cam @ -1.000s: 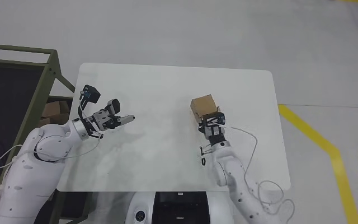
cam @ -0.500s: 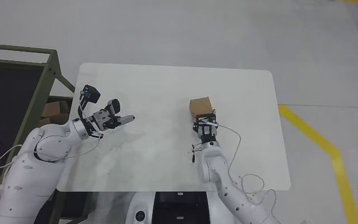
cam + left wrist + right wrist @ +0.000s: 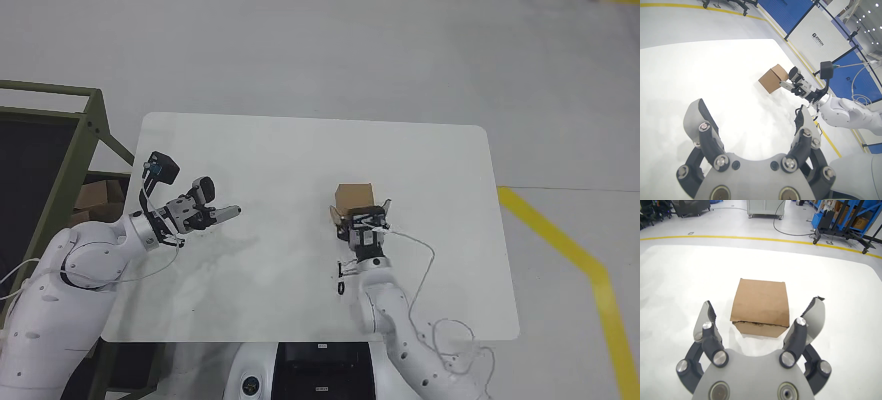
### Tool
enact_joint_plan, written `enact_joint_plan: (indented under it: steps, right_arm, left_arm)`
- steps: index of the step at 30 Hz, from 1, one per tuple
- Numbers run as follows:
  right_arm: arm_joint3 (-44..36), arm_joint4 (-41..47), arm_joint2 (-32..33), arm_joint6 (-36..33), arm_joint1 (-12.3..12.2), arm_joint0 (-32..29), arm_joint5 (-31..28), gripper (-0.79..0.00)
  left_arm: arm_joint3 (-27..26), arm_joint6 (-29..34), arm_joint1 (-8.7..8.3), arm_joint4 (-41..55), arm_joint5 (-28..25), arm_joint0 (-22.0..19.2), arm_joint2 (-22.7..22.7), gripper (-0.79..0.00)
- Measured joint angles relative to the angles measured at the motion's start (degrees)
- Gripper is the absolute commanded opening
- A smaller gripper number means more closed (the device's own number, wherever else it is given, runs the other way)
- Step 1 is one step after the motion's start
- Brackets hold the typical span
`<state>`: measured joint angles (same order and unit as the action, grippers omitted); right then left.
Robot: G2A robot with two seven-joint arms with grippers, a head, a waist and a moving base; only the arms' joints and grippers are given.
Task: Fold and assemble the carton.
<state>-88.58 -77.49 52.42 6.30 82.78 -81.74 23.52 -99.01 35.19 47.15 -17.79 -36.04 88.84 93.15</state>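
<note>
You had the carton [image 3: 355, 196] standing on the white bench [image 3: 300, 150], a little right of its middle, with bare bench surface on every side of it. It was a closed brown box. In the right wrist view [image 3: 761, 308] its top flap met the near face along a ragged, slightly gaping edge.

Your right gripper [image 3: 362, 216] sat just on the near side of the carton. Its fingers were spread wide, one off each near corner [image 3: 762, 301]. From the left wrist view [image 3: 788, 78] you could not tell whether either finger touched the cardboard.

Your left gripper [image 3: 225, 212] hung over the left part of the bench, well apart from the carton. It was also opened wide, with nothing between its fingers [image 3: 751, 104].

The bench had rounded corners and a plain matte top that looked faintly mottled near the left gripper [image 3: 696, 66].

Around it lay a pale grey floor marked with a yellow line [image 3: 560, 240]. A green metal frame [image 3: 90, 120] stood off the bench's left side, with a cardboard box [image 3: 95, 198] low beside it. Beyond the far edge the right wrist view showed another yellow line [image 3: 753, 238], a grey wheeled cabinet [image 3: 764, 208], a black cable [image 3: 787, 232] on the floor and blue racks [image 3: 848, 217] holding boxes. To the right stood blue and white partition panels [image 3: 819, 37].
</note>
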Motion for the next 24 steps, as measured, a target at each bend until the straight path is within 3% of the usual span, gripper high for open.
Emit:
enact_joint_plan:
  steps: [6, 13, 24]
  right_arm:
    - [-6.6, -5.82, 5.57, -0.19, -1.56, -3.45, -2.34, 0.0]
    - [-2.17, -8.89, 6.65, -3.7, -1.54, -0.09, -5.34, 0.0]
    - [3.67, -7.46, 5.7, -2.2, -0.72, 1.84, -6.4, 0.0]
  left_arm:
    - [0.0, 0.0, 0.0, 0.0, 0.0, 0.0, 0.0, 0.0]
    - [0.0, 0.0, 0.0, 0.0, 0.0, 0.0, 0.0, 0.0]
    - [0.0, 0.0, 0.0, 0.0, 0.0, 0.0, 0.0, 0.0]
